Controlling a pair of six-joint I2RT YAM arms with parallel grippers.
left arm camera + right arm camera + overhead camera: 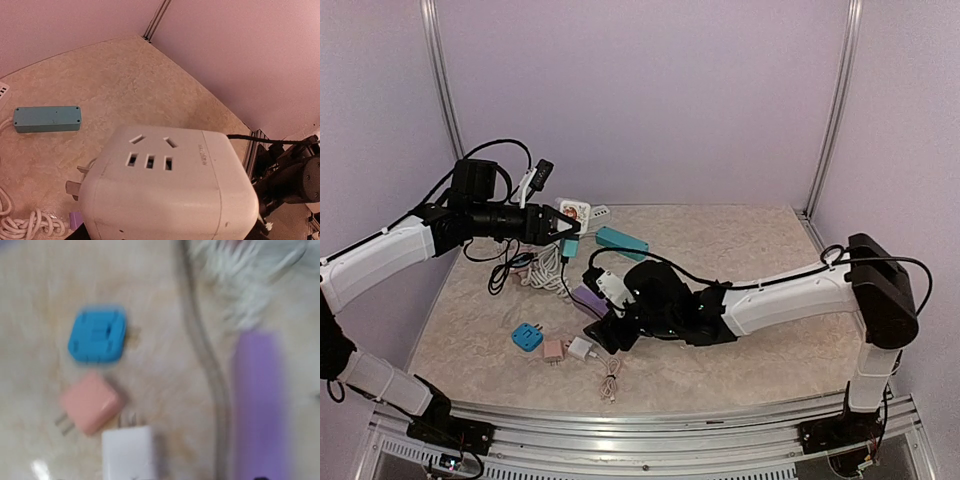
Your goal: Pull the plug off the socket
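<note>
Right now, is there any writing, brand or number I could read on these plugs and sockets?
White cube adapter: small raised lettering beside its seam, too faint to read.
Teal power strip: no writing visible.
Blue plug, pink charger, white charger: blurred, nothing legible.
So nothing can be quoted.

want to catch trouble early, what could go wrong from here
1. The left tool holds the white adapter cube up off the table, prongs bare; a slip could drop it onto the white cord.
2. The right wrist view is blurred, and the blue adapter, pink plug and white charger lie close together by the right tool, so it might knock or grab the wrong one.
3. The grey cable beside the purple strip could snag.
</note>
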